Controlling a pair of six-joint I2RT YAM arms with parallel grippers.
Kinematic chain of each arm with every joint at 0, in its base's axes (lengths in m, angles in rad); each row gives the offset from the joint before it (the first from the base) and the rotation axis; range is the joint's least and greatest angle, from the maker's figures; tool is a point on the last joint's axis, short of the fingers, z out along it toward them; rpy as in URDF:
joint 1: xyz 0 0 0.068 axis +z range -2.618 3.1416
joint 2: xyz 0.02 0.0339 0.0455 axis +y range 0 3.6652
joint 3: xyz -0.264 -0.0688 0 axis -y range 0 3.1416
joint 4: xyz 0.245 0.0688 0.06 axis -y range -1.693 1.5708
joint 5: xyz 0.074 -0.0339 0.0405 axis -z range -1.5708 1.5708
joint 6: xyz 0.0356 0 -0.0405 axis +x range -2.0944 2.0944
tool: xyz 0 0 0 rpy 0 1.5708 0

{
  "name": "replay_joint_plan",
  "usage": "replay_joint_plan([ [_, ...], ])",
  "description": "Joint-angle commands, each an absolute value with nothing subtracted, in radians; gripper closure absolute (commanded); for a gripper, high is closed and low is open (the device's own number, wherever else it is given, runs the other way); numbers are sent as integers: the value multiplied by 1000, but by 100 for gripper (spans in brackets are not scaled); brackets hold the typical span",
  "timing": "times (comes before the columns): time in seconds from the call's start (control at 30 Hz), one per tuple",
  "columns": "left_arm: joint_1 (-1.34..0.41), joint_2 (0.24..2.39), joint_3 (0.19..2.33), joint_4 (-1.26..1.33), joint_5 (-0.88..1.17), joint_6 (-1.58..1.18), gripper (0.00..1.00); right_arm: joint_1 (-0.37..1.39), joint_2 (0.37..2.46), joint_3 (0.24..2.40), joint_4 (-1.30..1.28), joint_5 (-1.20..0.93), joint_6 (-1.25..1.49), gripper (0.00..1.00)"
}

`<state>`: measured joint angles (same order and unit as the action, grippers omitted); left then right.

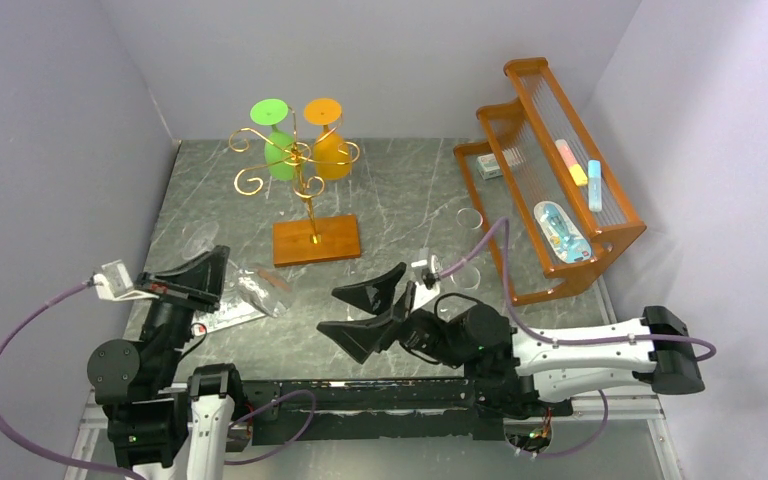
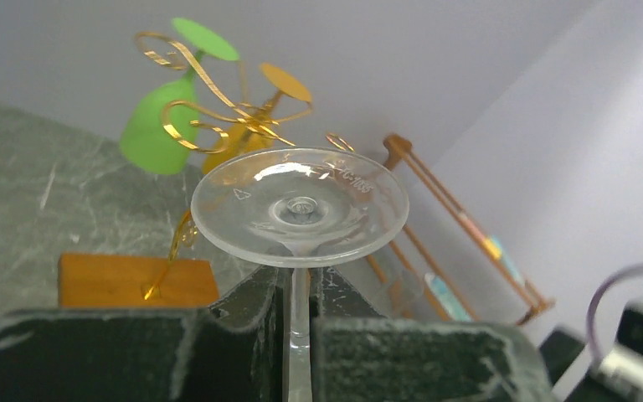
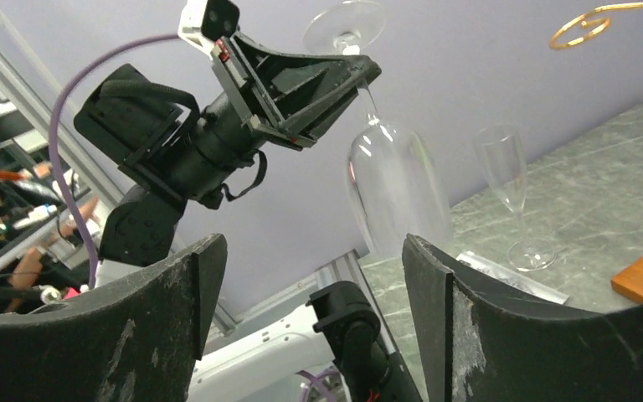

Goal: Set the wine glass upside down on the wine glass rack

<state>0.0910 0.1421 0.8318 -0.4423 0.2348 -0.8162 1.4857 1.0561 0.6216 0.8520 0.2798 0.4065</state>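
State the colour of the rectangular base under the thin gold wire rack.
The rectangular wooden base is orange-brown, clearest in the top external view.

One marked item was recorded. The foot of the glass (image 2: 300, 209) carried moulded marks on its face: a small triangle sign left of the hub, and a short curved line of raised characters toward the right rim. That line appeared to hold letters, a dash and digits, but it was too blurred to read with certainty. On the shelf (image 1: 527, 68) lay a pack (image 1: 563, 232) and a small box (image 1: 490, 166); any print on them was too small to read. No other text, brand or number was legible.
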Motion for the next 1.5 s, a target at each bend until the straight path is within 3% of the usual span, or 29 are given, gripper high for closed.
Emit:
replay_joint_plan([
  [0.0,98,151,817,-212,564,-559,95,1477,1035,789,434,248,301,20],
  [0.17,52,161,802,-150,664,-537,95,1456,1075,917,308,184,253,19],
  [0.4,41,197,795,-61,797,-613,95,1328,1206,1025,311,-109,276,20],
  [0.73,41,206,805,-18,870,-639,95,1237,1339,1084,463,-411,302,35],
  [1.23,28,194,827,-69,867,-581,95,1237,1389,1088,592,-361,356,24],
  [1.3,26,195,823,-61,869,-588,95,1237,1396,1091,602,-363,362,28],
  [1.47,26,197,824,-64,862,-597,95,1237,1425,1100,619,-391,369,51],
])
